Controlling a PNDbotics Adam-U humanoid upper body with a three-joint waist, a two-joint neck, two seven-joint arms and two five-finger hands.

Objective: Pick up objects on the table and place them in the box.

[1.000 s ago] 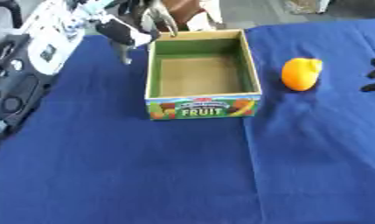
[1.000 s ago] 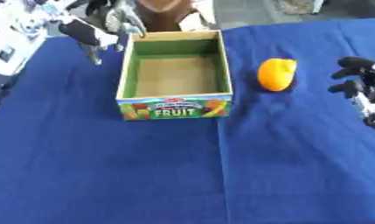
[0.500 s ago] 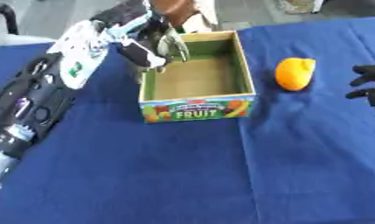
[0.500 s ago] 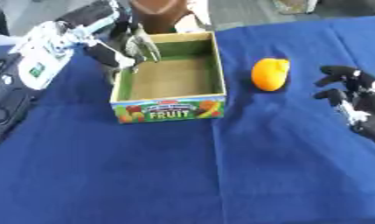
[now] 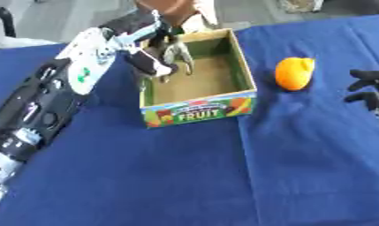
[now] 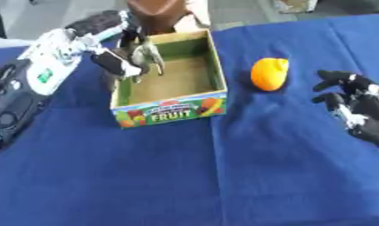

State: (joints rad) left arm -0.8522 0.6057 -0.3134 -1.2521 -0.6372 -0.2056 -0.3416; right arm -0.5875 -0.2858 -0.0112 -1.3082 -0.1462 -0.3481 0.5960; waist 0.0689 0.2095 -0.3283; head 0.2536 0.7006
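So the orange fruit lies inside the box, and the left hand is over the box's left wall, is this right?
Not quite. The orange fruit lies on the blue cloth, right of the box, not inside it; the right eye view shows this. The left hand is indeed over the box's left wall.

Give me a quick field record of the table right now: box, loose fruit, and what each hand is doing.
box: open cardboard box with FRUIT label, no object visible inside
loose object: orange fruit on the blue cloth, right of the box, apart from it
left hand: left hand over the box's left wall, fingers pointing down into it, nothing visibly held
right hand: right hand right of the fruit, not touching it, fingers relaxed
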